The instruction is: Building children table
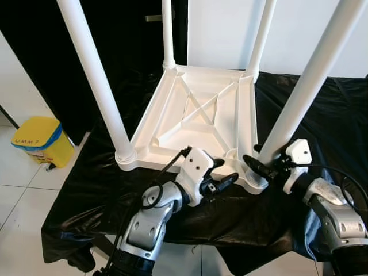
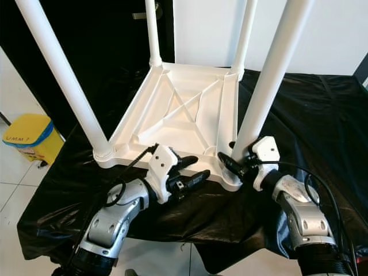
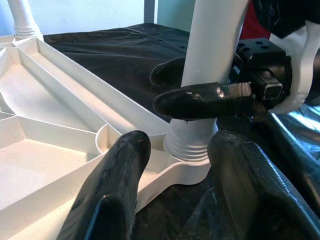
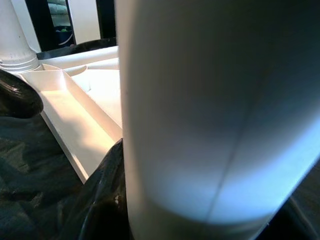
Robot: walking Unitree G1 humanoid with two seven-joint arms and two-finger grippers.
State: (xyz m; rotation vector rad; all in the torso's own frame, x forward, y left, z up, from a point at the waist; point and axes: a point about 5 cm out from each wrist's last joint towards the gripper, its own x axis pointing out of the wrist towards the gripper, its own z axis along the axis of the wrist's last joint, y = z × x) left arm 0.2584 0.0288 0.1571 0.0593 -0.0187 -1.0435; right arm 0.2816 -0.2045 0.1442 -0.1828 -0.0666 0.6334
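Right gripper [image 1: 257, 163]: its 2 black fingers [image 3: 200, 100] pinch the near-right leg [image 1: 305, 86] just above its ribbed base, 1 finger on each side of the tube. In the right wrist view the white tube sits hard against a finger, close to the lens.

Left gripper [image 1: 221, 175]: fingers spread, nothing between them, tips hovering over the near edge of the tabletop [image 1: 195, 112], pointing toward the near-right corner socket. Whether they touch the rim, cannot tell.

Children table lies upside down on a black sheet [image 1: 322, 121], ribbed underside up with an X brace in the middle. 4 white legs stand up from the corners: near-left leg [image 1: 95, 77], far-left leg [image 1: 167, 34], far-right leg [image 1: 260, 37], plus the gripped one. All 4 sit in their sockets.

The sheet covers a low surface and hangs over its near edge. Yellow bin [image 1: 41, 140] with a blue band stands on the tiled floor [image 1: 23, 195] to the robot's left, well apart from the table. White wall [image 1: 299, 34] behind.
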